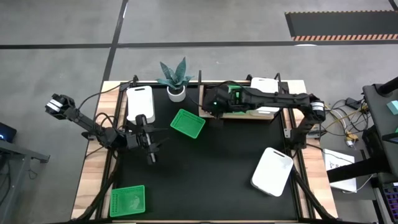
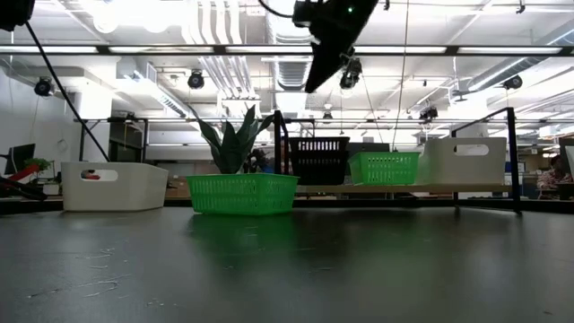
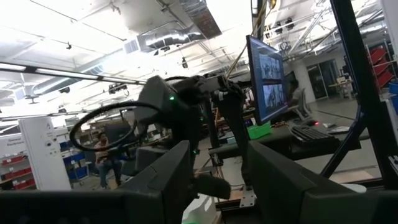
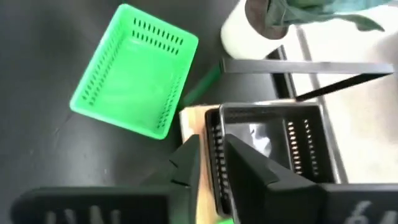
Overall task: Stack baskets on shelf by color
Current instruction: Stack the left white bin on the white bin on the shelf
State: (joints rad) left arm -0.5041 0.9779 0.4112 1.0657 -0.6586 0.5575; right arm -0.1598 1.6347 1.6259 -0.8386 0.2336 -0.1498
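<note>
The shelf [image 1: 241, 116] stands at the table's far edge. On it sit a black basket [image 4: 273, 137], a green basket [image 2: 384, 168] and a white basket [image 2: 466, 160]. My right gripper [image 4: 212, 155] hovers above the black basket's left wall, fingers a little apart and pointing down. The low view shows it [image 2: 314, 85] well clear of the basket. A green basket [image 1: 188, 123] rests on the tabletop just left of the shelf. My left gripper [image 1: 151, 158] waits open over the table's left half, holding nothing.
A white basket [image 1: 140, 102] lies at the far left. A potted plant [image 1: 176, 93] stands between it and the shelf. Another green basket [image 1: 127, 201] sits in the near left corner, and a white one [image 1: 272, 171] lies tilted at the near right. The table's middle is bare black top.
</note>
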